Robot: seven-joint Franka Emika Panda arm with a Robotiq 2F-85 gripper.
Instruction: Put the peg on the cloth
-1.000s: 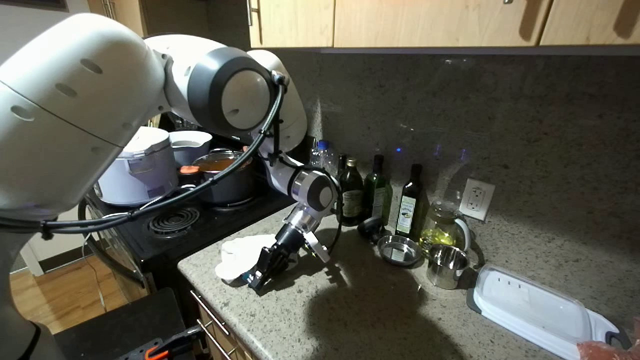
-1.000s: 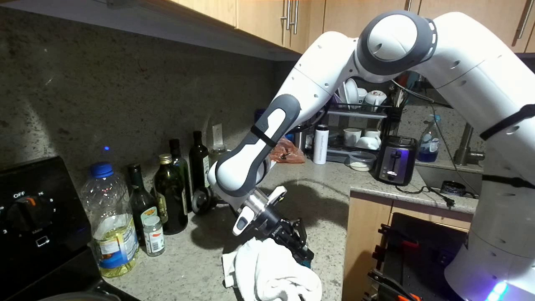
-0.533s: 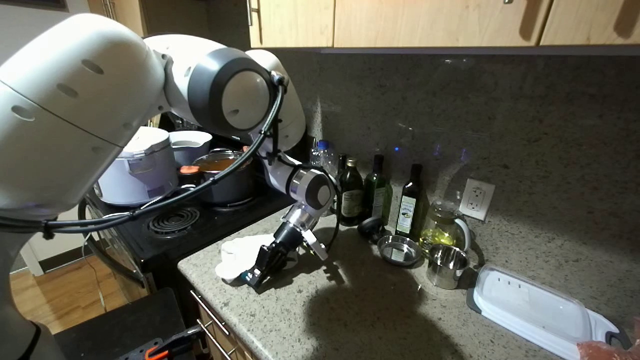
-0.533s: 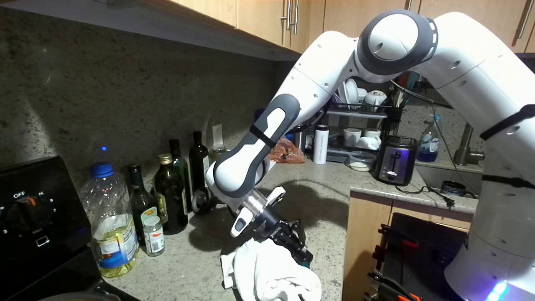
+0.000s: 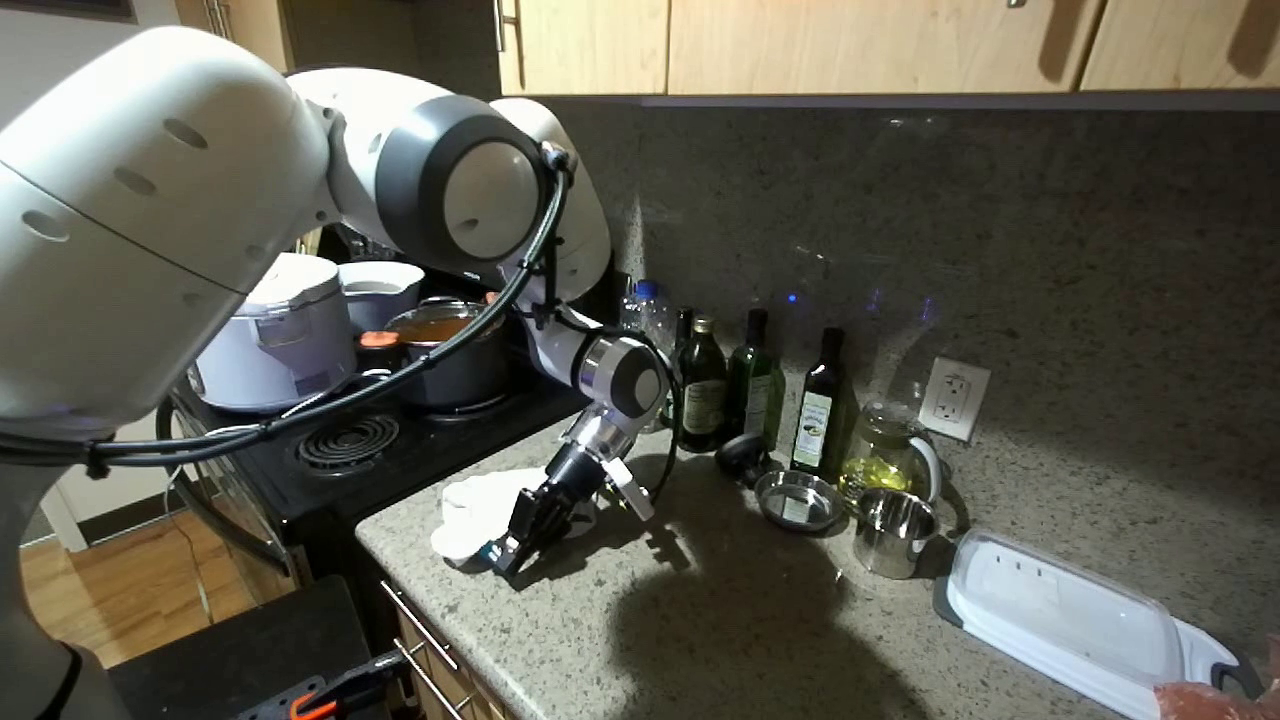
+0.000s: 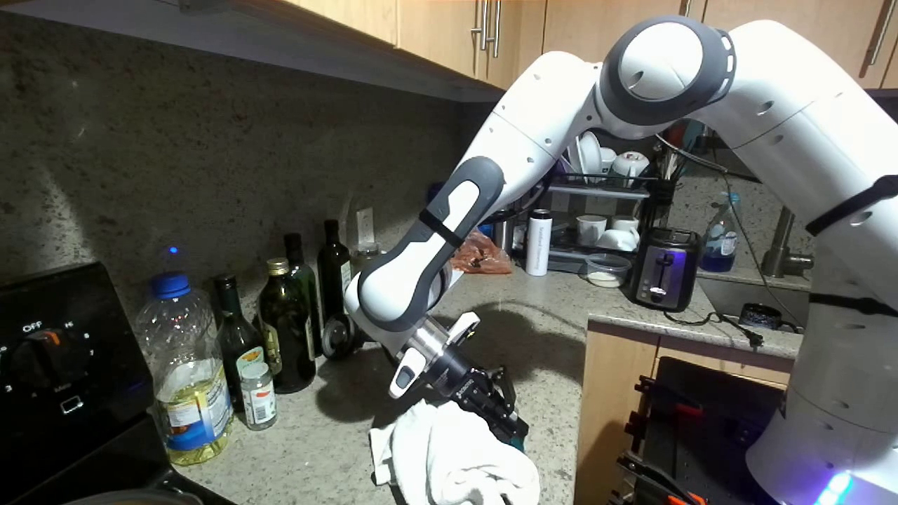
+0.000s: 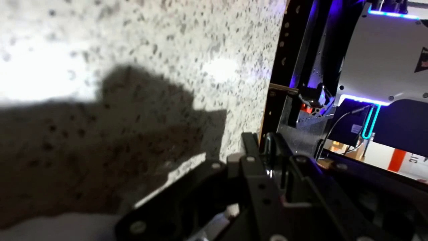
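Exterior view: cloth [image 5: 480,508] lying near corner of counter [image 5: 560,640] by stove [image 5: 350,440], gripper [image 5: 507,563] leaning just beside. Exterior view: teal bit [image 6: 518,443] showing at gripper's tip; whether peg, cannot tell. Wrist view: gripper standing closed, grip on peg unclear.

A speckled backsplash [image 5: 1080,250], fitted with a white wall outlet [image 5: 955,400], rises behind a matching worktop [image 5: 570,630] — pale wooden cabinets [image 5: 850,45] hang overhead. Beside the worktop stands a black coil stove [image 5: 348,444], wood-plank floor [image 5: 130,600] in front. Lighting is patchy — a broad shadow [image 5: 770,640] darkens the worktop.
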